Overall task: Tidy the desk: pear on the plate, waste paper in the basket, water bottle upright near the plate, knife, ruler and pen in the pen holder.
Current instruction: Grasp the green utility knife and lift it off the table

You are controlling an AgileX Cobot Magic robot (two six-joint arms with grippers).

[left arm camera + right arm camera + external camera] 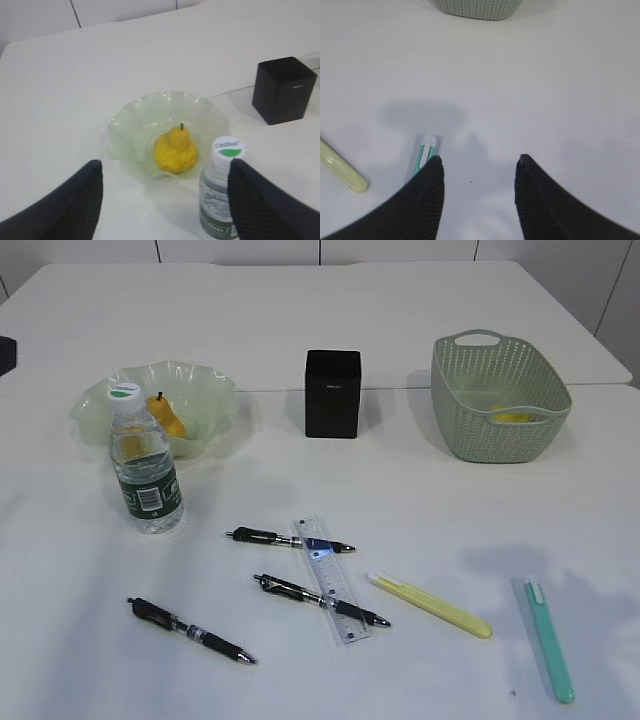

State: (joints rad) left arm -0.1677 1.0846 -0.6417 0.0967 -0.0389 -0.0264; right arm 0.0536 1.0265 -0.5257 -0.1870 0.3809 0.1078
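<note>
1. My left gripper (162, 200) hangs with jaws spread wide, holding nothing; the water bottle (218, 192) stands well beyond the tips.
2. My right gripper (476, 172) has its jaws partly apart over bare desk (545, 90), gripping nothing; a teal knife (425, 152) lies well below and beyond the left tip.
3. The water bottle stands upright, cap up, just in front of the plate (215, 390).
4. The pear (174, 150) sits in the plate, stem up.
5. The ruler (330, 580) lies flat across two black pens, long axis running from far-left to near-right.
6. The pen holder (332, 393) stands between plate and basket (500, 400).
</note>
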